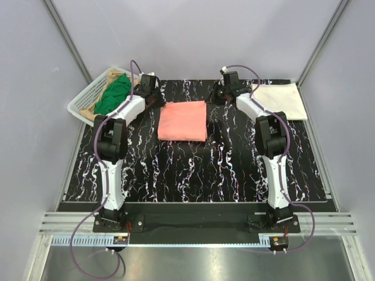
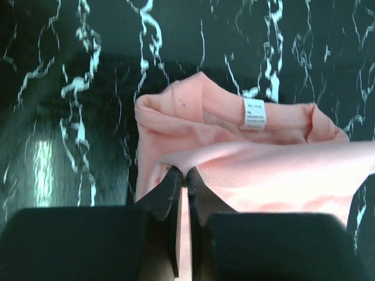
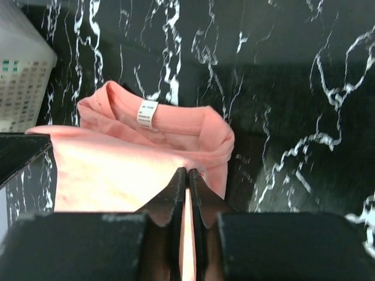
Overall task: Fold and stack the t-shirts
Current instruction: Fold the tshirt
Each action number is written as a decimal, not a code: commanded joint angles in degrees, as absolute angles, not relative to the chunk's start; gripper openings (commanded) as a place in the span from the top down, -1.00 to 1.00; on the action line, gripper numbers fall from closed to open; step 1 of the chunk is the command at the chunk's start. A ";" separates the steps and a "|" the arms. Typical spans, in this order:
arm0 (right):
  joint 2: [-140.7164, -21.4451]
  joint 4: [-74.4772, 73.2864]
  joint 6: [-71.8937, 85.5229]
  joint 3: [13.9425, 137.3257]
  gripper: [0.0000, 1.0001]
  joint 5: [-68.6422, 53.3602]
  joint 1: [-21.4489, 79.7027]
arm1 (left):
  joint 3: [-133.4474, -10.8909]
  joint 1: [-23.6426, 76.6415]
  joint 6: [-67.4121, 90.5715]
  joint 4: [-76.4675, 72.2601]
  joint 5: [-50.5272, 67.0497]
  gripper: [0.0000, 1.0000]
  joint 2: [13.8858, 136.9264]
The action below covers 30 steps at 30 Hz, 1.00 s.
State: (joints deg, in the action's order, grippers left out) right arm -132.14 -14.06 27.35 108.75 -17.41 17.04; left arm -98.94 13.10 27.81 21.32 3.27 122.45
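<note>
Note the pink shirt (image 1: pixel 183 120), folded to a rectangle at the middle of the table (image 1: pixel 193 170). The left gripper (image 2: pixel 183 175) is clamped on cloth at the shirt's far left corner. The right gripper (image 3: pixel 186 174) is clamped on its far right corner. The cream shirt (image 1: pixel 281 100) lies folded at far right. The green shirt (image 1: pixel 114 93) sits in the basket (image 1: pixel 79 108) at far left.

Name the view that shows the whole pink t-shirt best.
Top external: the pink t-shirt lies there as a whole folded rectangle. The wrist views show only its collar end and label, an edge pinched by the left gripper and right gripper.
</note>
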 commanded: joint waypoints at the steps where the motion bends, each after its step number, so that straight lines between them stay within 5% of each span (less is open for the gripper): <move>1: -136.30 -11.25 26.46 116.77 0.75 -19.94 15.21 | -104.06 11.95 25.84 16.96 2.39 0.68 125.33; 4: -139.38 -11.69 25.05 122.67 0.49 -22.49 14.42 | -106.78 11.60 24.88 16.18 1.58 0.24 126.21; 7: -141.84 -17.20 21.81 129.42 -0.16 -24.35 14.24 | -108.28 11.69 21.98 16.52 1.06 0.18 124.90; 10: -139.23 -25.48 20.48 126.76 -0.17 -23.29 14.24 | -102.24 12.39 22.32 16.44 -1.48 0.15 118.06; 19: -119.01 -16.70 17.58 95.11 -0.19 -32.68 14.41 | -79.47 18.36 22.94 10.29 -0.36 0.09 101.69; 30: -119.61 -13.27 20.13 86.40 -0.27 -37.44 18.10 | -80.50 20.57 21.80 8.52 -1.22 0.09 112.75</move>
